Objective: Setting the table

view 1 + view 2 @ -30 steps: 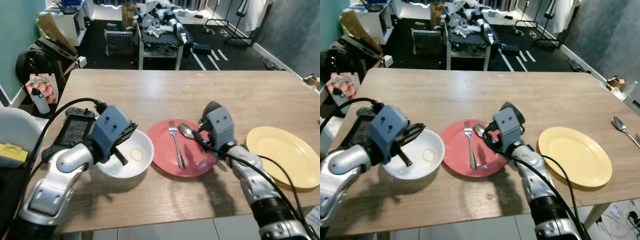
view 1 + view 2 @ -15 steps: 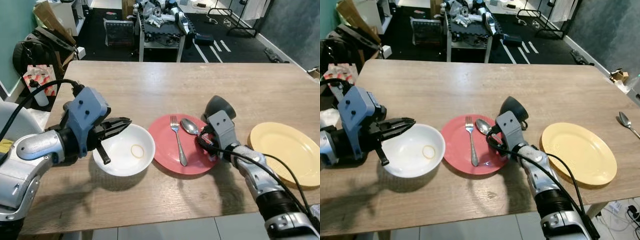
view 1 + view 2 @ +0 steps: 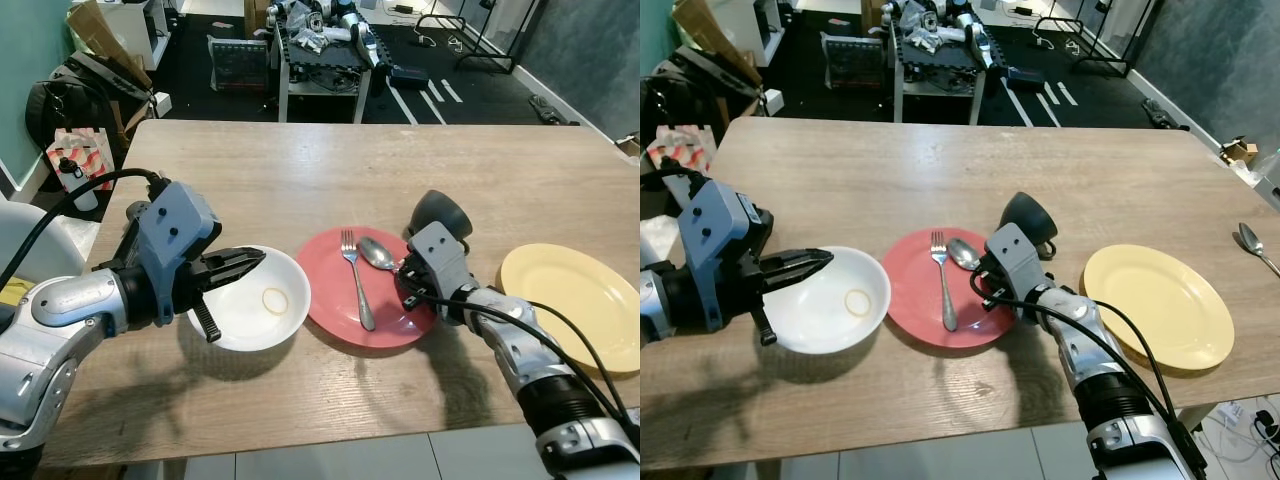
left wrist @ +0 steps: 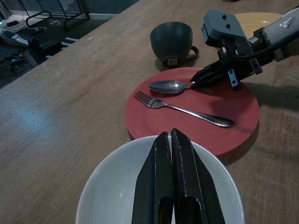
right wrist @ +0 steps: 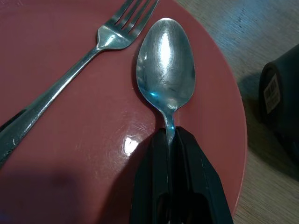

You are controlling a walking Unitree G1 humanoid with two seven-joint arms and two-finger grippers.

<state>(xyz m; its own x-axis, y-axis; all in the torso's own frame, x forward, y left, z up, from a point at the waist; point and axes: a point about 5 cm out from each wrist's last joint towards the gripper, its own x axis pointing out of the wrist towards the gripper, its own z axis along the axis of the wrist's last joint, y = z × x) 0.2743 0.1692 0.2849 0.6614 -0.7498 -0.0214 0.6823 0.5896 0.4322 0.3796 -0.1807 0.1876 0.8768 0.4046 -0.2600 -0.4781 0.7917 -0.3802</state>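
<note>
On the wooden table lies a red plate (image 3: 385,318) with a fork (image 3: 355,288) and a spoon (image 3: 377,253) on it. My right gripper (image 3: 404,276) rests on the plate's right side, shut on the spoon's handle (image 5: 168,122); the spoon's bowl (image 5: 165,60) lies beside the fork's tines (image 5: 135,11). Left of the plate stands a white bowl (image 3: 232,333) with a pale ring (image 3: 273,300) inside. My left gripper (image 3: 255,258) hovers over the bowl's left rim, shut and empty, its fingers (image 4: 160,154) pressed together and pointing at the red plate (image 4: 238,112).
A dark cup (image 3: 441,211) lies on its side just behind my right gripper. A yellow plate (image 3: 578,305) lies to the right, and a second spoon (image 3: 1251,242) lies near the table's right edge. A white chair (image 3: 25,250) is at the left. Cluttered shelving stands beyond the table.
My left gripper still hovers over the bowl's rim with fingers together. The right gripper has closed on the spoon on the red plate.
</note>
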